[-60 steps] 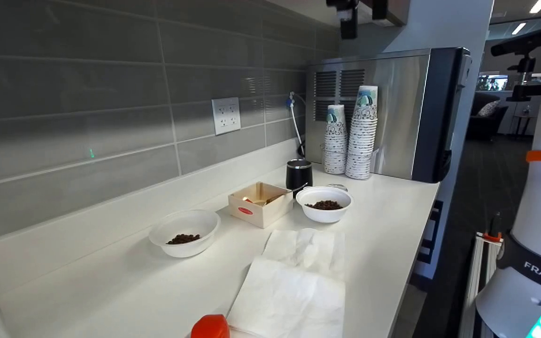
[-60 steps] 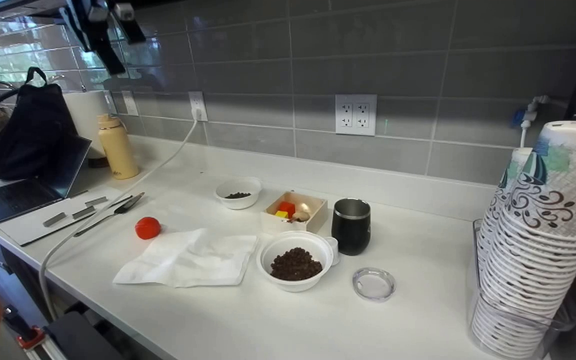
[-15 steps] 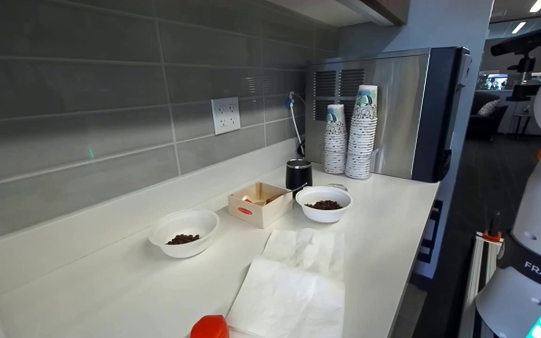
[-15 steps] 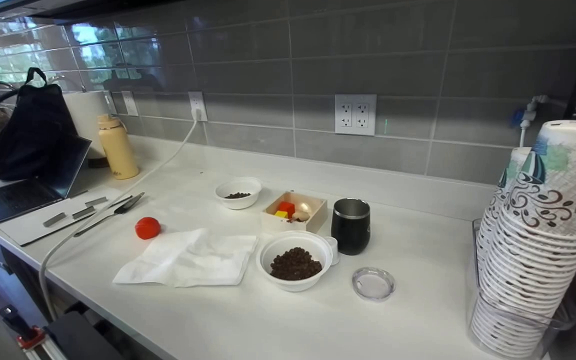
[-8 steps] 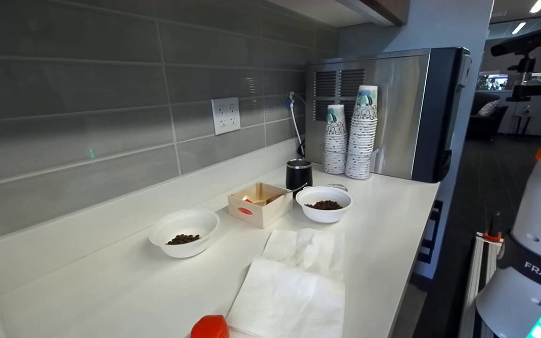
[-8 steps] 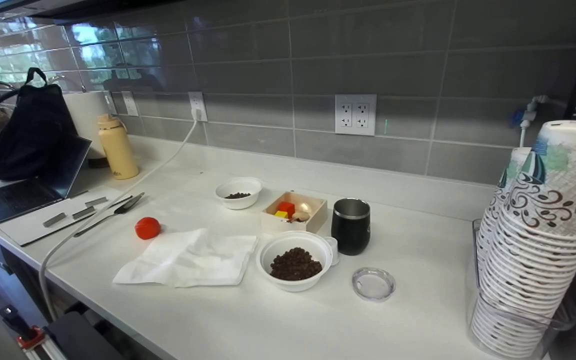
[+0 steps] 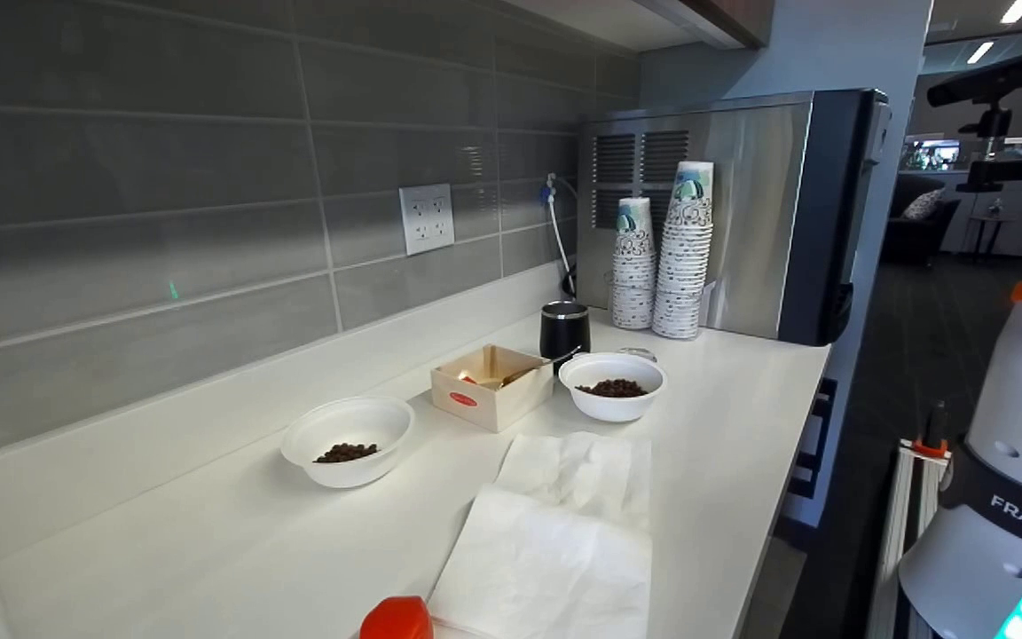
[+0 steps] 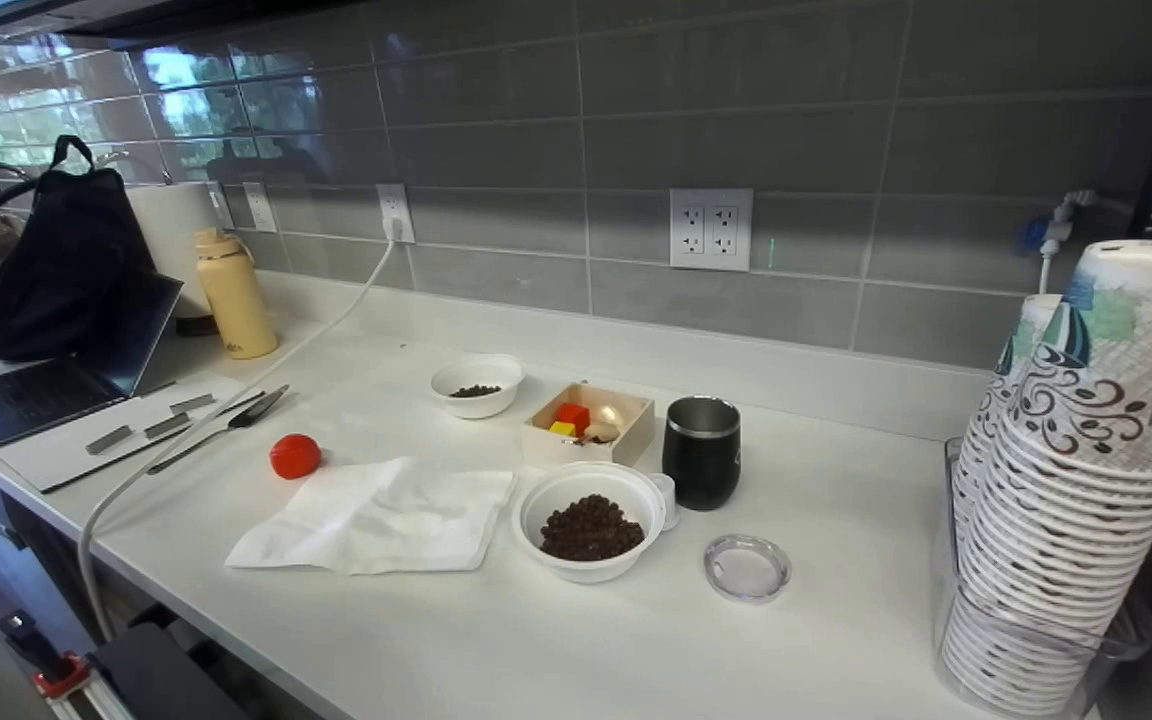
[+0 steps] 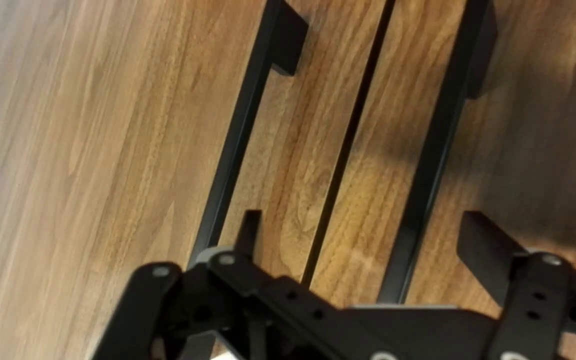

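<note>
Between the spread fingertips of your gripper (image 9: 361, 222), as the wrist view has it, runs the right-hand black handle (image 9: 434, 150); nothing's gripped, the jaws stand wide apart, and contact can't be told. The dark seam (image 9: 345, 150) falls in that span too, the left-hand black handle (image 9: 235, 150) just outside. Watch it: drift sideways and a finger could clip either handle; squeeze skewed and the wooden panels (image 9: 93, 150) could get scraped.

Parallel black handles (image 9: 434, 150) on wood (image 9: 103, 140)
</note>
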Available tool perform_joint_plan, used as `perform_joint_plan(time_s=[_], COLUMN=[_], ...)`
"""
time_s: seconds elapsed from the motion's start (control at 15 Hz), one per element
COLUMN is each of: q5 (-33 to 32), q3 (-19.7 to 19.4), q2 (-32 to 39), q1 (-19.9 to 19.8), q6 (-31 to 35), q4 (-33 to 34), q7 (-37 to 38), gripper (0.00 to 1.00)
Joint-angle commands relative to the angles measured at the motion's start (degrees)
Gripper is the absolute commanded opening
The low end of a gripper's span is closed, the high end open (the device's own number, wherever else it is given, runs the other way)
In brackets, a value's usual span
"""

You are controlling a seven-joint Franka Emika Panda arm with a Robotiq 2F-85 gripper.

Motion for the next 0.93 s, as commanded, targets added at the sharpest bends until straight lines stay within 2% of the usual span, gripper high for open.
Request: perform_joint_plan(time_s=[0.0,0.33,0.87], q5=[2.64,3.37,3.95], q3=[-1.01,-1.67,-3.19], q2=[3.38,4.99,2.97], q1=[0.71,0.33,-0.7], q6=[0.31,0.25,0.08], q4=[3.84,5.59,3.65], q7=[-2.16,-2.8,-3.26], gripper=[1.0,1.0,1.0])
